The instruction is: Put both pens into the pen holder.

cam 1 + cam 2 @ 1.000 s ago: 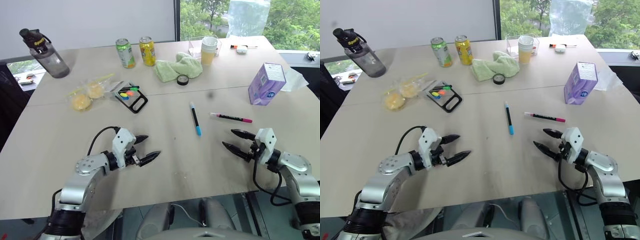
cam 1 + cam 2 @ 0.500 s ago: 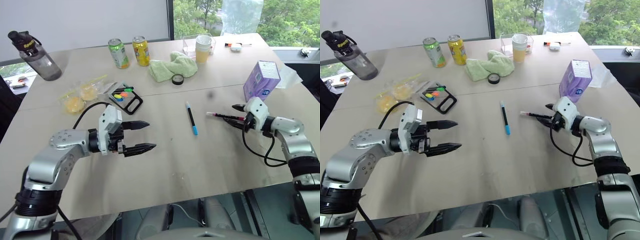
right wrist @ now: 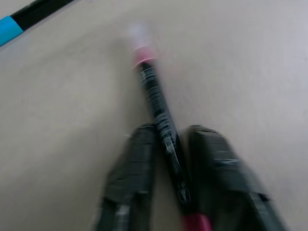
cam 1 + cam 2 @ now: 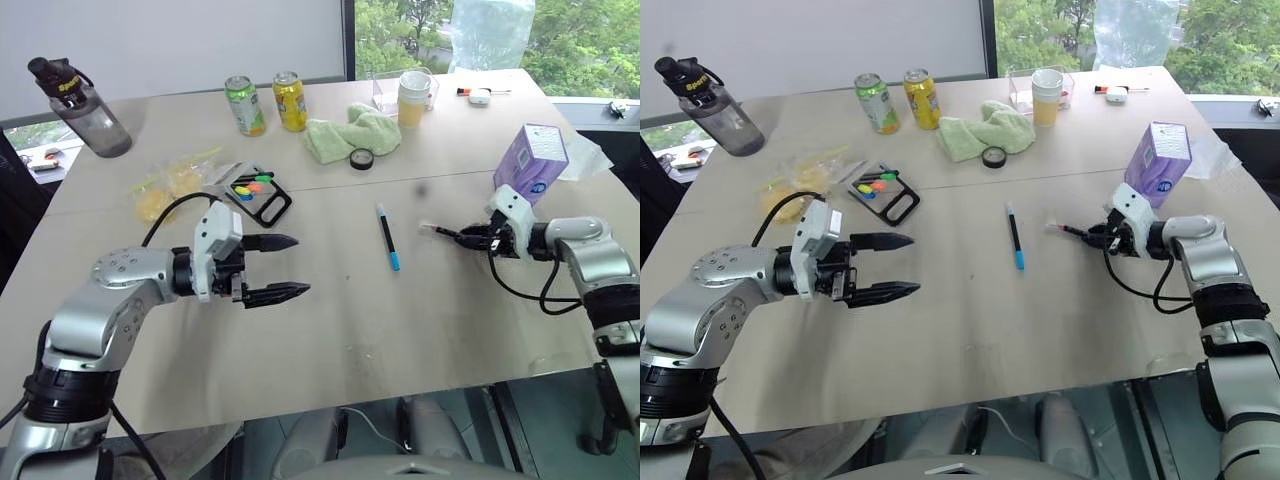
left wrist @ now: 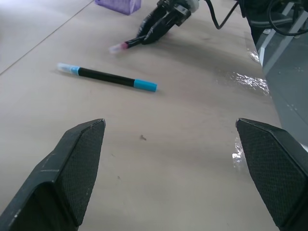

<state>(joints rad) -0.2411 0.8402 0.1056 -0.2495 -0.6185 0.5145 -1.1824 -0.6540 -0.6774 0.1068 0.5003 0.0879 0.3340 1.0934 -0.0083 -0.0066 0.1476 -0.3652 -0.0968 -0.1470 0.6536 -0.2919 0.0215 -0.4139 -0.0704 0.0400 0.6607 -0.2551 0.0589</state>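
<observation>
Right wrist view shows the right gripper (image 3: pixel 175 159) with its jaws closing around the pink-ended pen (image 3: pixel 159 108), the pen's pale tip pointing out past them. In the head views that pen lies at about 3 o'clock on the bench (image 4: pixel 330 330), low over or on the surface, I cannot tell which. The blue-ended pen (image 4: pixel 388 237) lies untouched near the centre of the bench, just toward 9 o'clock from the right gripper. The pen holder (image 4: pixel 258 194) sits well apart at about 10 o'clock, showing coloured markers. The left gripper (image 4: pixel 279 268) hovers above the bench at 8 o'clock with its jaws wide apart and nothing between them. Neither pen is in the holder yet: one is between the right gripper's closing jaws, and both remain to be carried over.
</observation>
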